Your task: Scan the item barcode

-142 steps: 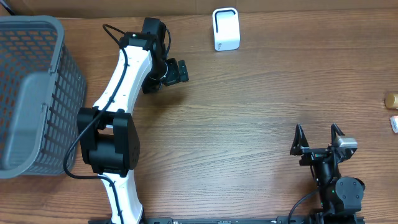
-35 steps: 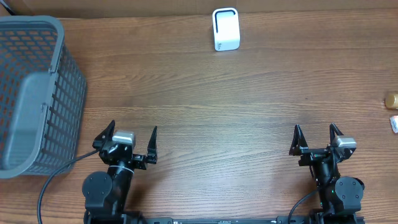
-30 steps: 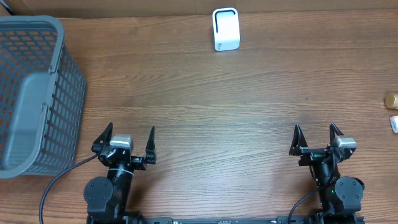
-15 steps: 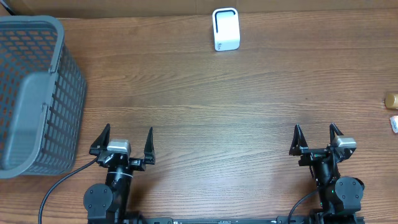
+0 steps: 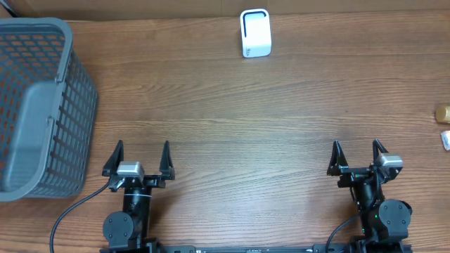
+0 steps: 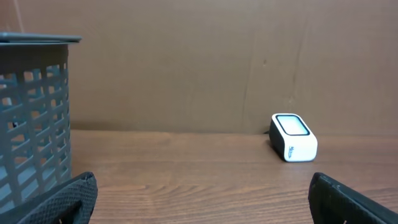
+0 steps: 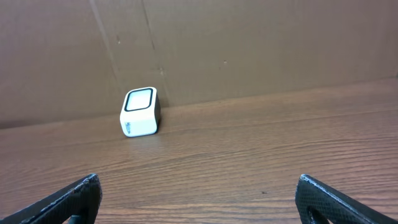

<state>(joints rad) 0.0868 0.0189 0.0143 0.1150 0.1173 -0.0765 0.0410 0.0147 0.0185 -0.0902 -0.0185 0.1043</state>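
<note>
While the left gripper point(image 5: 140, 146) and right gripper point(image 5: 357, 145) gaped empty at the near edge, the white boxy plastic scanner point(image 5: 254, 32) stood far centre | candidate item: small tan round object point(image 5: 442, 112), right edge (cropped, kind unclear) | judged light, rigid; pinch its sides.

No legible text: the small blue print on the side of the white scanner point(image 6: 293, 138) is unreadable.
</note>
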